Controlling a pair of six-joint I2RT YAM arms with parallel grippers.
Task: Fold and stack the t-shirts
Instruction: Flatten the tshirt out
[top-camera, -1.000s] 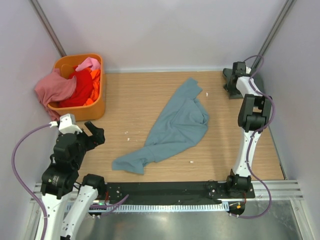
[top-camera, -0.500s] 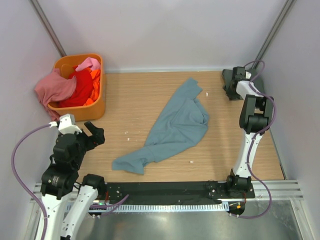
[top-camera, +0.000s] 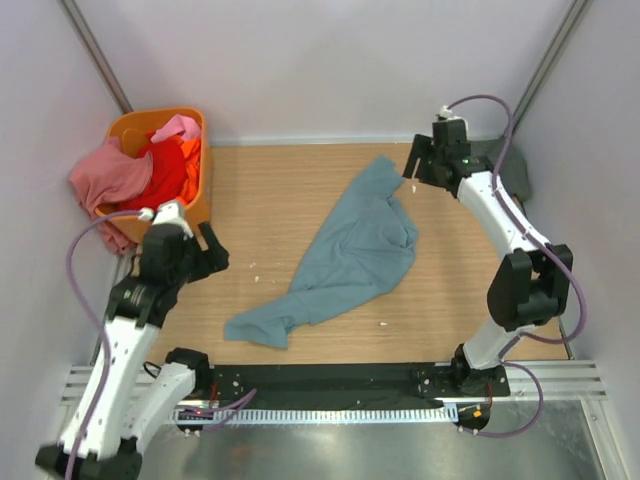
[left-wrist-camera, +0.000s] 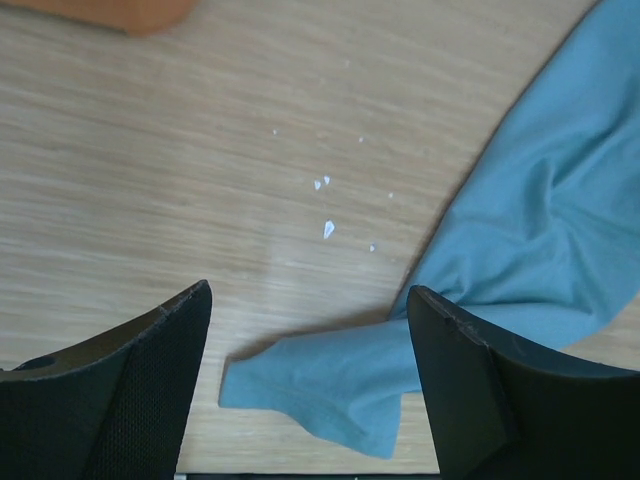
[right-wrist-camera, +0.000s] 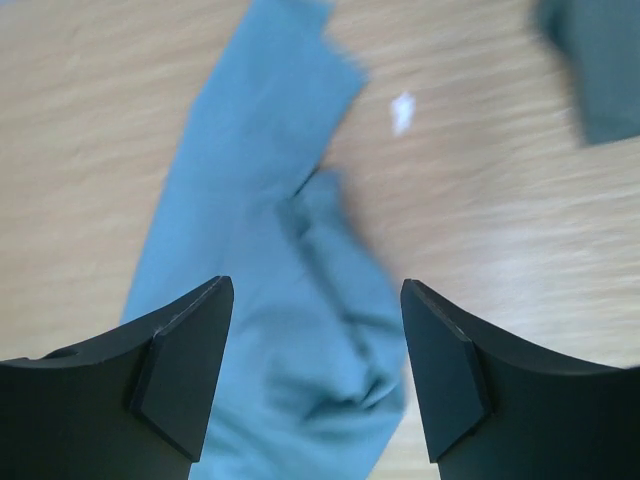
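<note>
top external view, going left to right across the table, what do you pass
pink t-shirt → orange basket → left hand → blue-teal t-shirt → right hand

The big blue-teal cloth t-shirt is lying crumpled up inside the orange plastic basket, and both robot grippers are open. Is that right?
Not quite. The big blue-teal cloth t-shirt lies crumpled on the wooden table, outside the orange plastic basket, as the top external view shows. The left gripper and right gripper are indeed open.
</note>
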